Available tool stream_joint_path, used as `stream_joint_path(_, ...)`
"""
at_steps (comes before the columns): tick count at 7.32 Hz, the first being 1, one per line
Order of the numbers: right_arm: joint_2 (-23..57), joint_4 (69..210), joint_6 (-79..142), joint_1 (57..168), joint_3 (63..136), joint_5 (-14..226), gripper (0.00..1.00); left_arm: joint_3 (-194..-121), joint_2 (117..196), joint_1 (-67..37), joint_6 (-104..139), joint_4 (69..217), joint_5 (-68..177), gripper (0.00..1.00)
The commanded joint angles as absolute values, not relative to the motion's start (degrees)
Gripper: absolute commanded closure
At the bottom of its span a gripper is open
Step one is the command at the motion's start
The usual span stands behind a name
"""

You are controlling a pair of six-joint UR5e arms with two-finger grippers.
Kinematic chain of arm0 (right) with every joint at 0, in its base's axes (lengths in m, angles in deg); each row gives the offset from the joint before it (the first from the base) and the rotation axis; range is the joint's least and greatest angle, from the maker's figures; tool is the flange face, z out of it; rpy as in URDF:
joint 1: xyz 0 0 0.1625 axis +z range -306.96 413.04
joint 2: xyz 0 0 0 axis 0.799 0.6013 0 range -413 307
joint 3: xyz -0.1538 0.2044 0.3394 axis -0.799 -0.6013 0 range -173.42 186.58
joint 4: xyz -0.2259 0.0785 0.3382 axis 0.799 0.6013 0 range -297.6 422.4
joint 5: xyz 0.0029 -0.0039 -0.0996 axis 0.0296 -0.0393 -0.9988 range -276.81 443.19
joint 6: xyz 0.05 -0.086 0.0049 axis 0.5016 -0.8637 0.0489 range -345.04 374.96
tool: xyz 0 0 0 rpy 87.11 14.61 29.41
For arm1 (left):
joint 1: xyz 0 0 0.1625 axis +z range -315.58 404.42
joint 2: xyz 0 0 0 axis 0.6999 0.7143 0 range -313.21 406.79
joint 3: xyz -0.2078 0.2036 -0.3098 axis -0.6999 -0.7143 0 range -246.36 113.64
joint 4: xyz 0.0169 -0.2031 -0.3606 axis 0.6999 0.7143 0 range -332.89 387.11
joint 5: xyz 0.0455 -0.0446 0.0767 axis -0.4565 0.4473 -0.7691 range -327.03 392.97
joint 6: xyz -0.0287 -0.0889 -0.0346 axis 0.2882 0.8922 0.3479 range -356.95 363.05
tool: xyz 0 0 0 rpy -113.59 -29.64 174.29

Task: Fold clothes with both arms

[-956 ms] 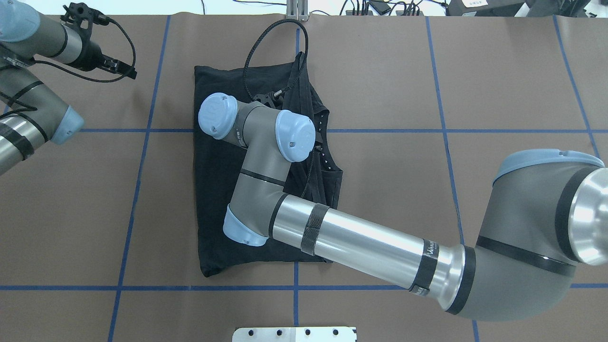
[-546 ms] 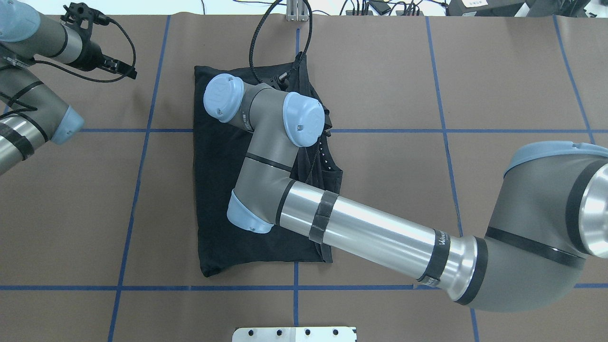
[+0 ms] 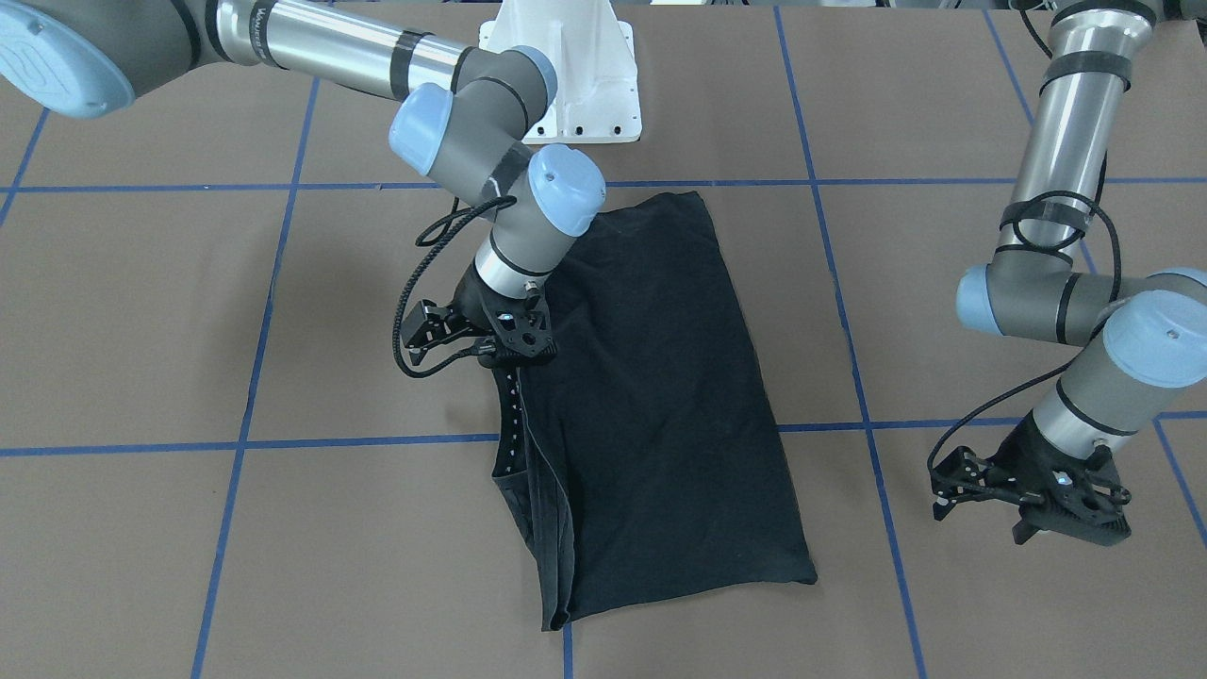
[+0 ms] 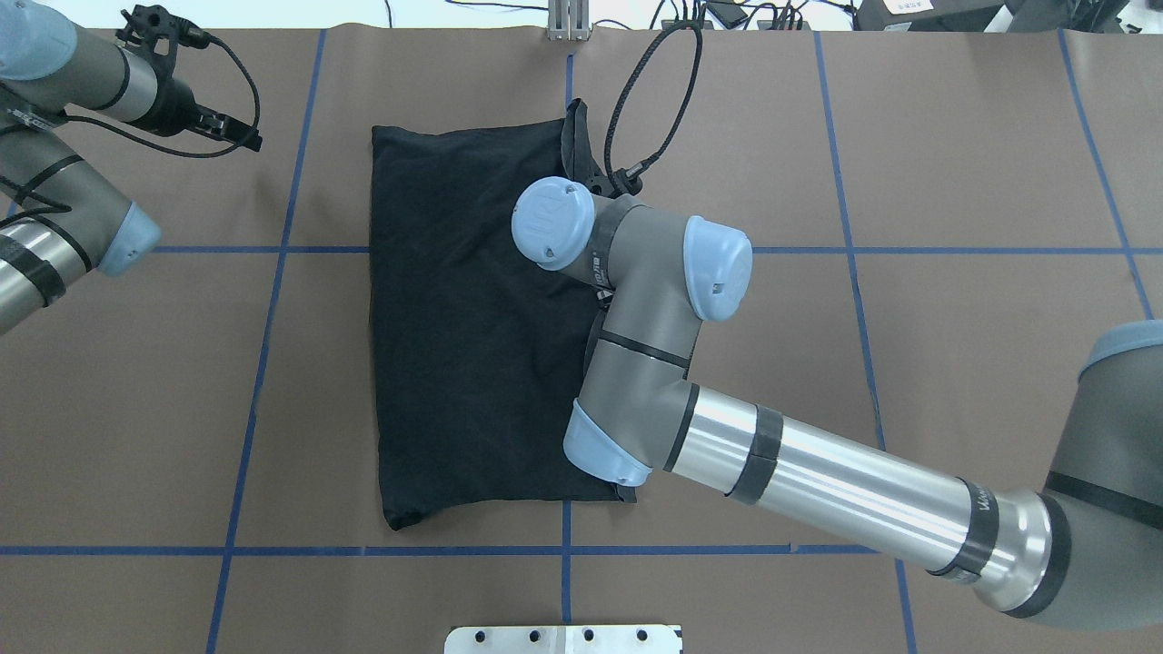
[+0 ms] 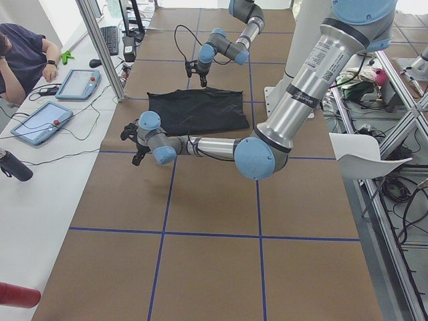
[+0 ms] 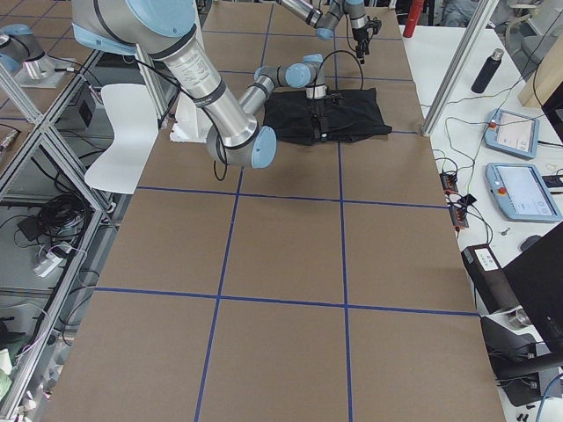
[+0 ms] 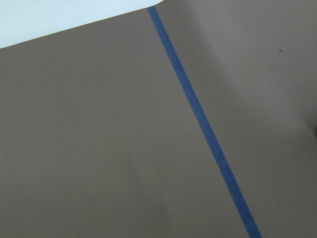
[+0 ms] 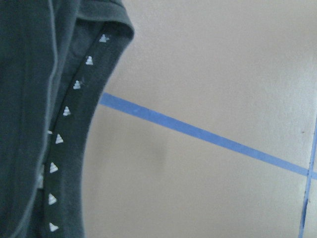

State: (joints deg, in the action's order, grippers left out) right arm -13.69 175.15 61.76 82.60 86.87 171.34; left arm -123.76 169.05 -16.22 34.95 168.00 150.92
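1. Shirt [image 3: 660, 396]: lies flat on the table [image 3: 141, 311], straight out from the pedestal [image 3: 575, 85], as a long black slab running away from it. It looks doubled lengthwise, likely so that 1 more fold can shorten it.
2. Right gripper [image 3: 507, 354]: out from the pedestal on its right side, with the wrist pointing down at the shirt's long folded edge. It sits right at that edge. The fingers are spread, not pinching fabric.
3. Left gripper [image 3: 1037, 528]: far out from the pedestal on its left side, well apart from the shirt and low over bare table. I judge it parked there so it does not snag the cloth while the right gripper works. Its camera shows only table and blue tape [image 7: 203, 124]. Its fingers are apart.
4. Band [image 8: 64, 129]: a curved strip with small white triangles, at the shirt edge below the right gripper, on the pedestal's right side. It pokes out from the layers, so that edge probably needs tidying before the next fold.
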Motion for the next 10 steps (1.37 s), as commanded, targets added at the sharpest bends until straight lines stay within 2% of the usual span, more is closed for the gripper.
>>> stream_joint_path(1,-12.6,175.3,60.8,83.3,89.5,172.0,0.0,-123.8,169.0,-16.2,35.0,168.0,150.9,0.0)
stream_joint_path(5,-17.0,175.3,69.4,78.5,88.4,175.3,0.0,-123.8,168.7,-16.2,35.0,168.1,150.9,0.0)
stream_joint_path(10,-20.3,175.3,74.4,74.6,82.6,174.2,0.0,-123.8,168.6,-16.2,35.0,168.1,150.9,0.0)
